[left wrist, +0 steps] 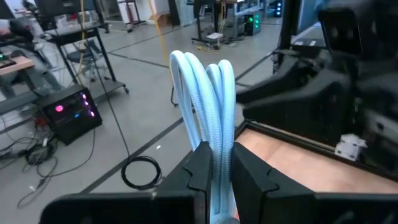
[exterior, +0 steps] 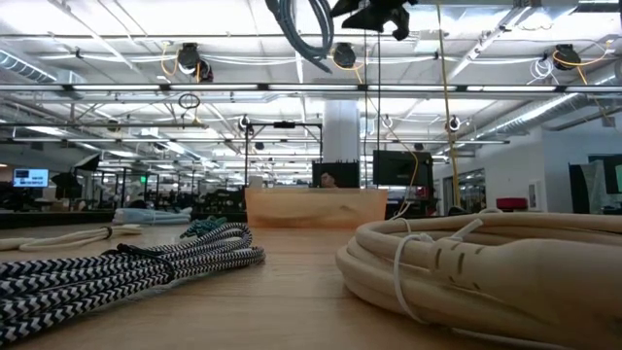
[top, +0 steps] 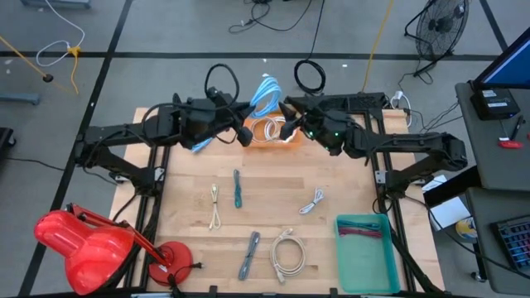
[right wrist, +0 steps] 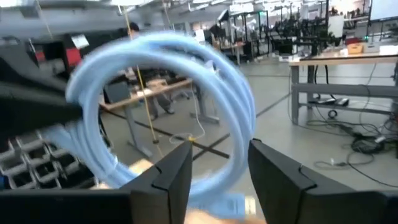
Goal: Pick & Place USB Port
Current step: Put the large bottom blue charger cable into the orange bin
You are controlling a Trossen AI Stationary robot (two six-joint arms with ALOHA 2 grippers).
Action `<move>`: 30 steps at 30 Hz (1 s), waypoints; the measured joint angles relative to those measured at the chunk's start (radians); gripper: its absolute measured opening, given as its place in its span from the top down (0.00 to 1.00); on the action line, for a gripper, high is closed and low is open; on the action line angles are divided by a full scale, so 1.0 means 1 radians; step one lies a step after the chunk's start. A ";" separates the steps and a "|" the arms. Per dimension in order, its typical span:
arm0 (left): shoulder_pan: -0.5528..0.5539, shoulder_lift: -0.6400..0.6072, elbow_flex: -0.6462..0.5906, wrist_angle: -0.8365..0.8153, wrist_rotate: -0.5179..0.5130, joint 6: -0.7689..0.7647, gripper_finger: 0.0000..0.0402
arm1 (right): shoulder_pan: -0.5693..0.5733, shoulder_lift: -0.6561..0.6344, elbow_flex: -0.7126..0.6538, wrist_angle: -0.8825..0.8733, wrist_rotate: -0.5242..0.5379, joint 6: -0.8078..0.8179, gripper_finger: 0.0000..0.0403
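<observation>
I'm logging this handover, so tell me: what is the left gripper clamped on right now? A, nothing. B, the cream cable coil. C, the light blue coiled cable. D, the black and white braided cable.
C: in the left wrist view the left gripper has its jaws shut on the light blue coiled cable, held up near the wooden tray.

table (top: 331,178): pale matt wood | blue cable (left wrist: 208,93): braided cloth | bin (top: 364,257): green plastic
</observation>
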 joint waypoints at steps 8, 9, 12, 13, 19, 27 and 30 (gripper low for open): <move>-0.010 0.000 0.000 0.011 -0.018 -0.002 0.91 | -0.031 0.001 -0.001 -0.007 0.000 0.066 0.44; -0.010 0.000 0.000 0.022 -0.017 -0.002 0.91 | -0.036 0.001 -0.001 -0.007 0.000 0.083 0.42; -0.016 0.001 0.000 0.075 0.004 -0.002 0.91 | -0.048 0.002 -0.001 -0.007 -0.001 0.128 0.35; -0.018 0.010 0.000 0.101 0.006 -0.002 0.91 | -0.049 0.002 -0.001 -0.006 -0.001 0.129 0.33; -0.043 0.039 0.001 0.129 0.046 -0.013 0.91 | -0.051 0.001 -0.002 0.025 -0.001 0.076 0.26; -0.056 0.061 0.000 0.124 0.046 -0.016 0.91 | -0.055 0.001 -0.002 -0.017 0.010 0.071 0.33; -0.056 0.061 0.000 0.127 0.033 -0.016 0.91 | -0.052 0.001 -0.002 -0.058 0.060 0.068 0.41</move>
